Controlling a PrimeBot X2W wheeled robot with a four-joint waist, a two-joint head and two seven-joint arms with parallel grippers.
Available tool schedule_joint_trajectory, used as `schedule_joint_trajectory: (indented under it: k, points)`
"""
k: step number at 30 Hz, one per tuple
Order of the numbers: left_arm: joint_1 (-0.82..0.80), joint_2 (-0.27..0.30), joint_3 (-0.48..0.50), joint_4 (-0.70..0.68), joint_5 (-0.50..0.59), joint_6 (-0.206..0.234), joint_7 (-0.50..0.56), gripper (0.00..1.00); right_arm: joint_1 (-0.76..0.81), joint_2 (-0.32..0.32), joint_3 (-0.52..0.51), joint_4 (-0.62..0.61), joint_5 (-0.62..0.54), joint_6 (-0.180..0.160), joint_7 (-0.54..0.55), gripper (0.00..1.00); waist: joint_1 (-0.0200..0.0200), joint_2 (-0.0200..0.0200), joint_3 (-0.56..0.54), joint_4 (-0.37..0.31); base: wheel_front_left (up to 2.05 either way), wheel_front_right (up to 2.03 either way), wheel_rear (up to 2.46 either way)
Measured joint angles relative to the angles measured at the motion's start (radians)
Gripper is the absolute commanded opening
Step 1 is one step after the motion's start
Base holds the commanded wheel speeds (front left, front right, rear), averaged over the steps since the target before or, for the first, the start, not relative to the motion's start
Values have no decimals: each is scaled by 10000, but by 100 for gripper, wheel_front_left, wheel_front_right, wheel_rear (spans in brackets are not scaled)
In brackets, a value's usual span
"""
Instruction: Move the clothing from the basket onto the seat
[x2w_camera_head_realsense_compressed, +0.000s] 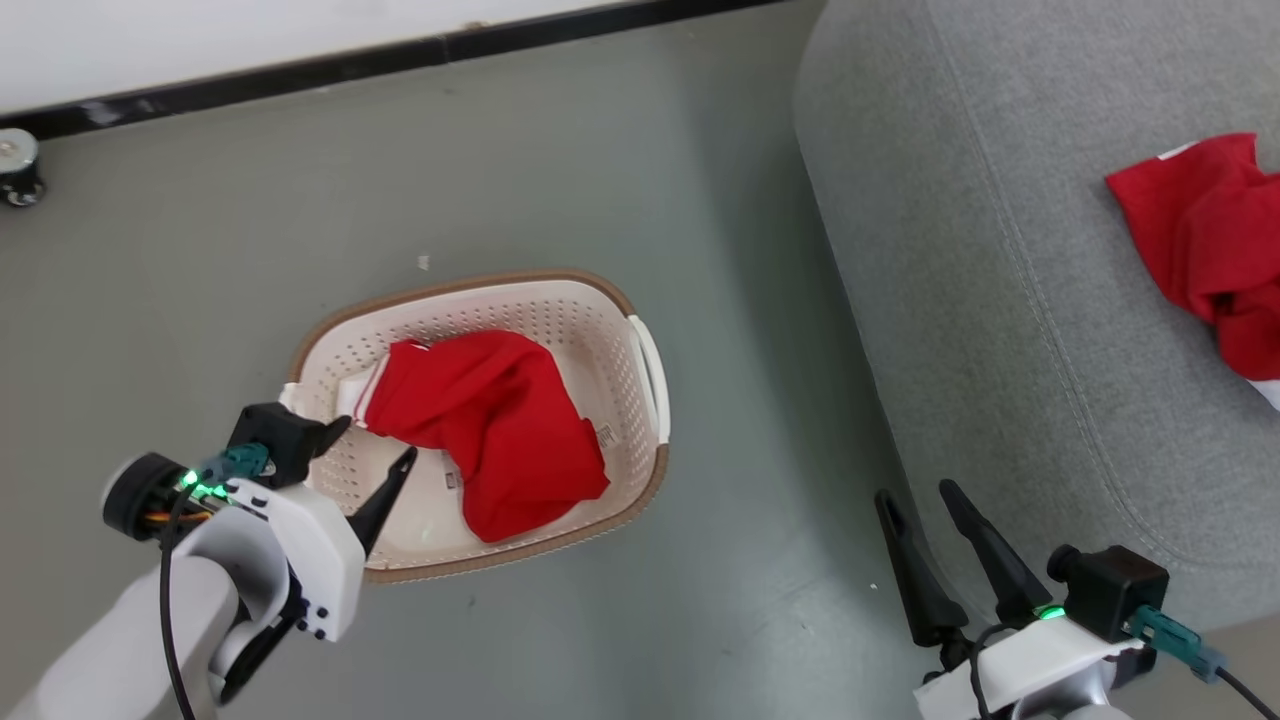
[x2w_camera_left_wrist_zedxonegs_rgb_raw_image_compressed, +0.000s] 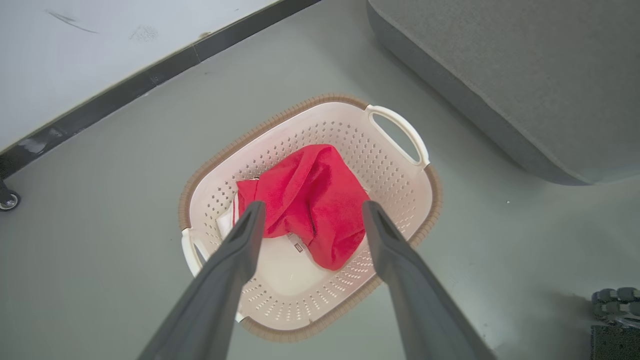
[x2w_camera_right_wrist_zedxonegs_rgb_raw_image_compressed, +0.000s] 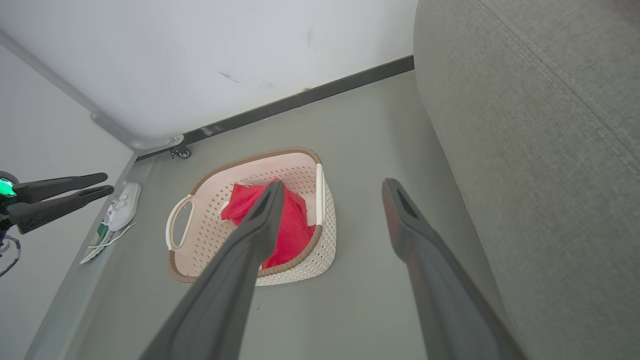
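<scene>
One red piece of clothing (x2w_camera_head_realsense_compressed: 490, 430) lies crumpled in the cream basket (x2w_camera_head_realsense_compressed: 480, 281) on the floor. Another red garment (x2w_camera_head_realsense_compressed: 1200, 240) lies on the grey seat (x2w_camera_head_realsense_compressed: 950, 250) at the right. My left gripper (x2w_camera_head_realsense_compressed: 375, 442) hangs open over the basket's left end, above the clothing and apart from it. In the left wrist view its fingers (x2w_camera_left_wrist_zedxonegs_rgb_raw_image_compressed: 314, 205) frame the clothing (x2w_camera_left_wrist_zedxonegs_rgb_raw_image_compressed: 320, 175) inside the basket (x2w_camera_left_wrist_zedxonegs_rgb_raw_image_compressed: 320, 98). My right gripper (x2w_camera_head_realsense_compressed: 916, 492) stands open and empty above the floor beside the seat's front edge, right of the basket (x2w_camera_right_wrist_zedxonegs_rgb_raw_image_compressed: 240, 160).
The seat (x2w_camera_right_wrist_zedxonegs_rgb_raw_image_compressed: 525, 125) rises close on the right of my right gripper (x2w_camera_right_wrist_zedxonegs_rgb_raw_image_compressed: 334, 184). A white shoe (x2w_camera_right_wrist_zedxonegs_rgb_raw_image_compressed: 122, 210) lies on the floor beyond the basket, near my left gripper (x2w_camera_right_wrist_zedxonegs_rgb_raw_image_compressed: 106, 182). A caster wheel (x2w_camera_head_realsense_compressed: 18, 165) stands by the black baseboard of the white wall.
</scene>
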Motion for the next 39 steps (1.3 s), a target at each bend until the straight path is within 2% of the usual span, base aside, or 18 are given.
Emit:
schedule_joint_trajectory:
  k: [14,32,39]
  points:
    - [-971,219,-219,972,569,163,777,100,-408,4,570,-192,612,0,0,100,0,0,771,-767,0,0,0]
    - [-1737,347,-38,1377,495,180,1373,100,-601,12,894,-385,1218,0,0,100,0,0,1693,-1493,0,0,0]
    - [-2099,535,-58,1421,719,341,1530,100,-610,15,988,-510,1223,0,0,100,1,0,2077,-1675,0,0,0]
